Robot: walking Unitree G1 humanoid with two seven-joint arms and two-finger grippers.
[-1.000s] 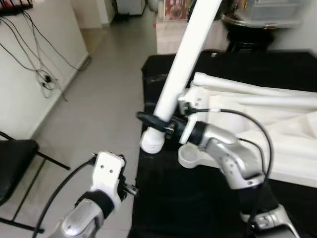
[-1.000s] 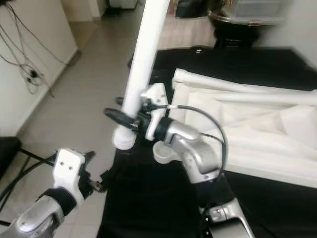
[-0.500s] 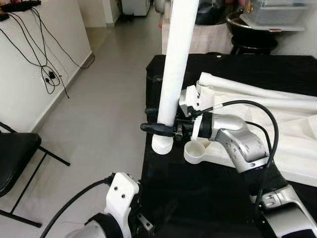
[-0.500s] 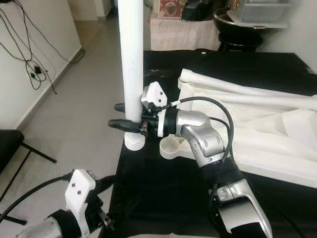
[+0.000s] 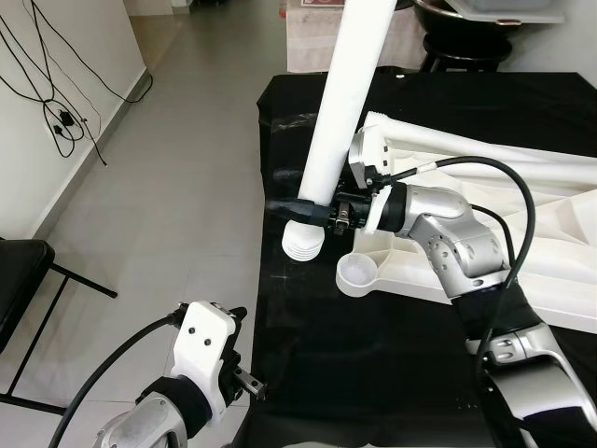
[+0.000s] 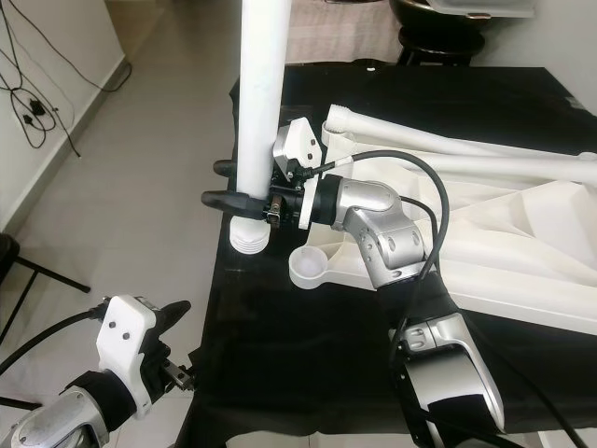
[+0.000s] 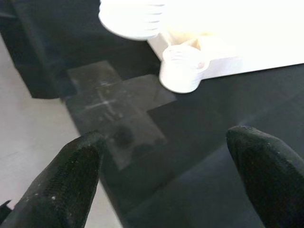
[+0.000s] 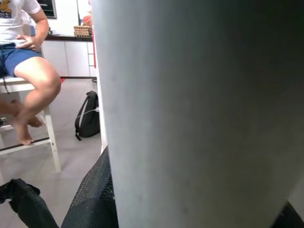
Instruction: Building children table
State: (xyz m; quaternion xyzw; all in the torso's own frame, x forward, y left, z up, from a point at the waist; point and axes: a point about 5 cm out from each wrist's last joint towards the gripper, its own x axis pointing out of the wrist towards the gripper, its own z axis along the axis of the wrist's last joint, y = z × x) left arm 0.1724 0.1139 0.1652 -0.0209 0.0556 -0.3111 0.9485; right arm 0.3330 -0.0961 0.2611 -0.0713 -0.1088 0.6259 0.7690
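Smooth white tubular table leg (image 5: 345,103), ribbed at its lower end, clamped near upright in right gripper (image 5: 303,207) over the edge of black cloth-covered worktop (image 5: 373,355); top cut off. Beside it, upturned white tabletop (image 5: 522,233) with round socket (image 5: 356,273). Left gripper (image 7: 166,166) spread wide, low above worktop edge. Grey tiled floor (image 5: 168,187).

Bright, even daylight throughout; both wrist views are softly blurred.

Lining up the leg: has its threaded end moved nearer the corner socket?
Yes. The long white plastic table leg, gripped by the right tool, has its threaded end just left of the round white socket, closer than before.
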